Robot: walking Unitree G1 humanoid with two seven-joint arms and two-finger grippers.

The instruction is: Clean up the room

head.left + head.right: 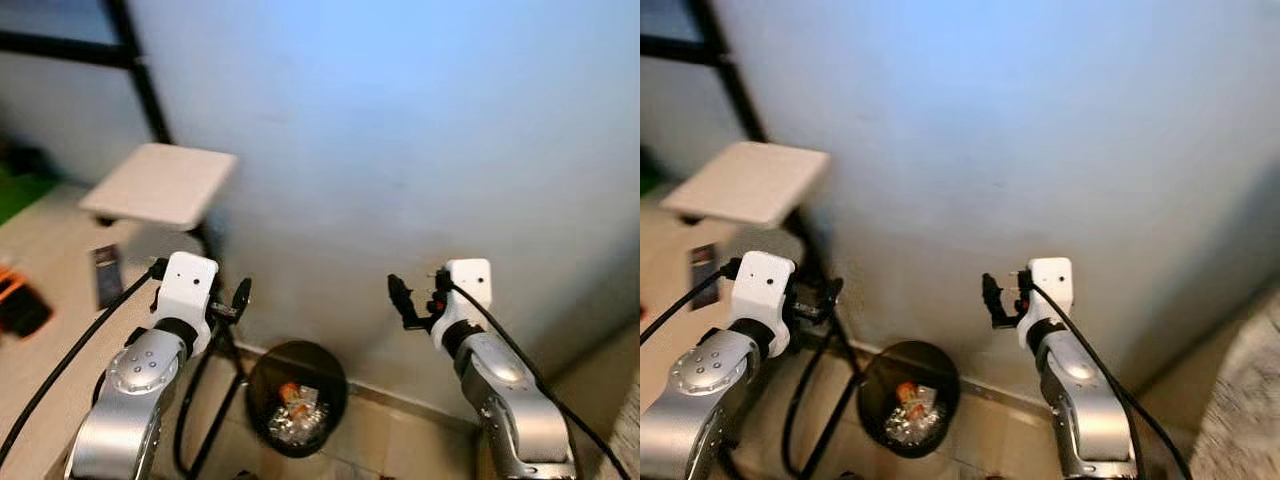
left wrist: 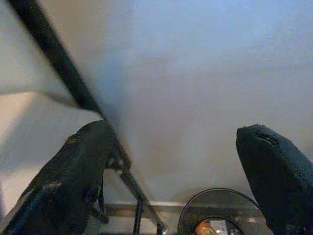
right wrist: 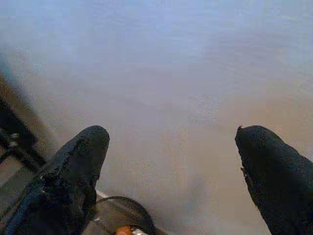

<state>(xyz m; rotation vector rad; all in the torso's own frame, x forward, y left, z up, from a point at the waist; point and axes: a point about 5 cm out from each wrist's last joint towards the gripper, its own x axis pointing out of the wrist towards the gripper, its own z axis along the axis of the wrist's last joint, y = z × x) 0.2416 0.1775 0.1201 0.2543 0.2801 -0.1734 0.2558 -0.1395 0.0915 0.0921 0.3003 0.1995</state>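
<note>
A round black trash bin [image 1: 296, 398] stands on the tiled floor against the pale wall, with crumpled wrappers and an orange scrap [image 1: 289, 391] inside. Both my arms are raised in front of the wall above it. My left gripper [image 1: 238, 297] hangs up and to the left of the bin, open and empty, its fingers [image 2: 80, 171] spread wide. My right gripper [image 1: 402, 297] hangs up and to the right of the bin, also open with nothing between its fingers [image 3: 73, 176]. The bin's rim [image 2: 220, 196] peeks in low in the left wrist view.
A small white square tabletop [image 1: 160, 185] on a black stand [image 1: 215, 330] sits close to my left arm. A black frame [image 1: 140, 70] runs up the wall behind it. A dark flat object [image 1: 105, 275] and an orange-black item [image 1: 18, 300] lie on a wooden surface at left.
</note>
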